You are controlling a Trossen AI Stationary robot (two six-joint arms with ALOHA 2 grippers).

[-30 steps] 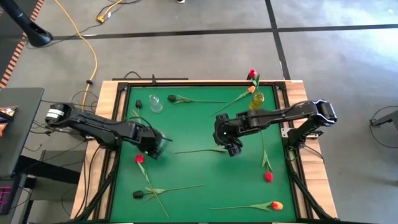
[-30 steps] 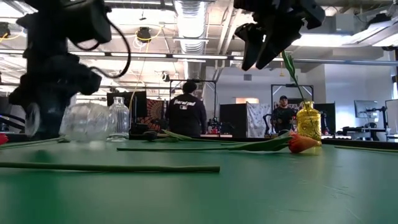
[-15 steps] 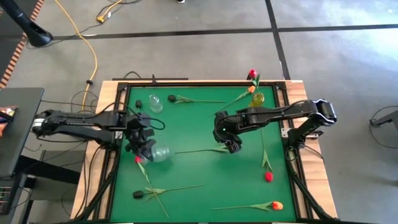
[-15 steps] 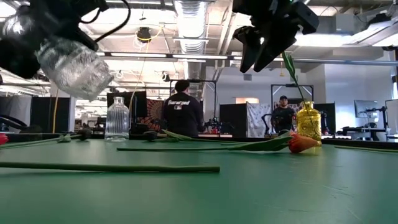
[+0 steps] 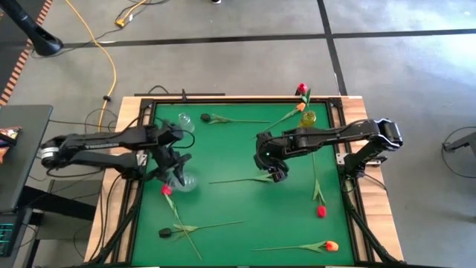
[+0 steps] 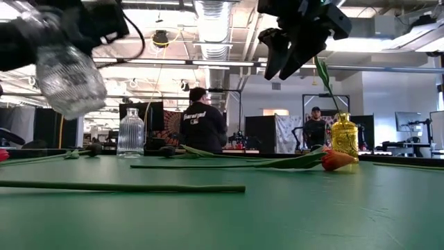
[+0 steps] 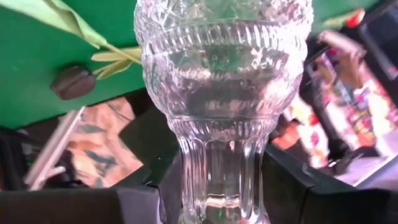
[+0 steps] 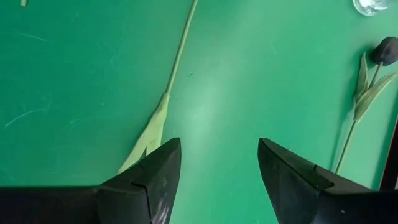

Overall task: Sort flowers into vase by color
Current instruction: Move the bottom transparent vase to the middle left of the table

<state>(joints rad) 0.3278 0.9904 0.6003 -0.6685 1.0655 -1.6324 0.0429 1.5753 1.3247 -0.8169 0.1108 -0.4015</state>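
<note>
My left gripper (image 5: 175, 165) is shut on a clear cut-glass vase (image 5: 181, 179), held in the air over the left half of the green table; in the low view the vase (image 6: 66, 76) hangs high. My right gripper (image 5: 274, 173) hovers open above mid-table (image 8: 217, 168), over an orange tulip with a leafy stem. Tulips lie flat on the mat: red (image 5: 166, 190), dark (image 5: 165, 233), orange (image 5: 331, 245), red (image 5: 320, 211), dark (image 5: 205, 117). A yellow vase (image 5: 309, 119) stands at the far right with a red tulip (image 5: 301, 88) in it. My left gripper pinches the vase's narrow fluted neck (image 7: 221, 168) between its two fingers (image 7: 292, 186), one on each side. The fingers come slanting down from above. The vase is lifted clear of the table, its round body (image 6: 69, 87) hanging below the fingers, slightly tilted.
A second clear vase (image 5: 185, 123) stands near the far left corner, with a small dark object (image 5: 166, 123) beside it. An orange tulip (image 5: 300, 107) lies by the yellow vase. A black raised frame (image 5: 245, 100) edges the mat. People stand in the room beyond (image 6: 201, 128).
My left gripper has raised the clear vase from table level into the air and drawn back a little toward the table's left and far edges. The vase has swung from lying sideways to hanging body-down below the fingers.
</note>
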